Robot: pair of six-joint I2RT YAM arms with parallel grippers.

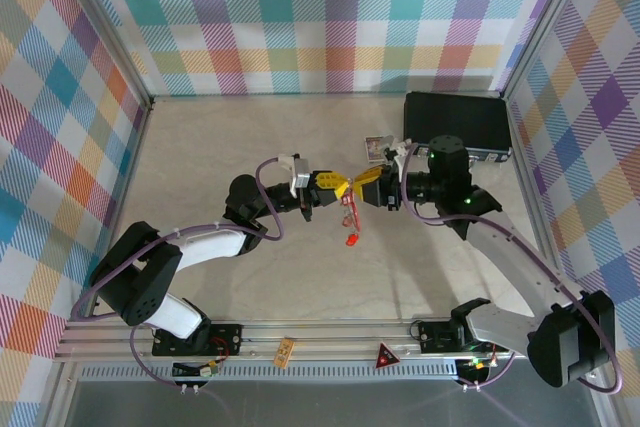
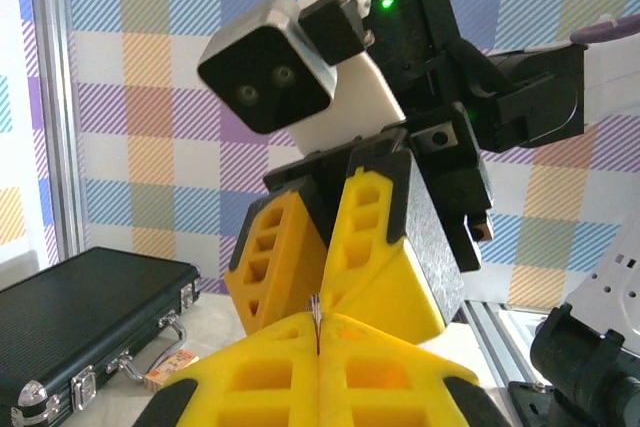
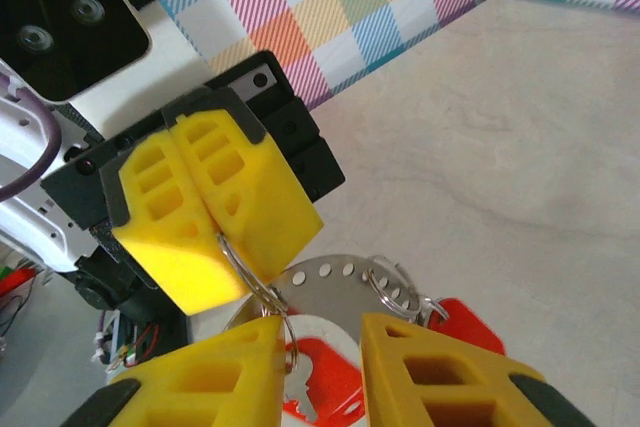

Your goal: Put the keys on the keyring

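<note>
Over beige surface, we are pinching keyring in left claw; right claw, parted, should feed keys squarely.

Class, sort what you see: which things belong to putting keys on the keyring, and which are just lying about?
For the job: thin grey wire keyring; small red plastic key tags.
Lying about: black hard case with metal latches; small printed picture card.
</note>
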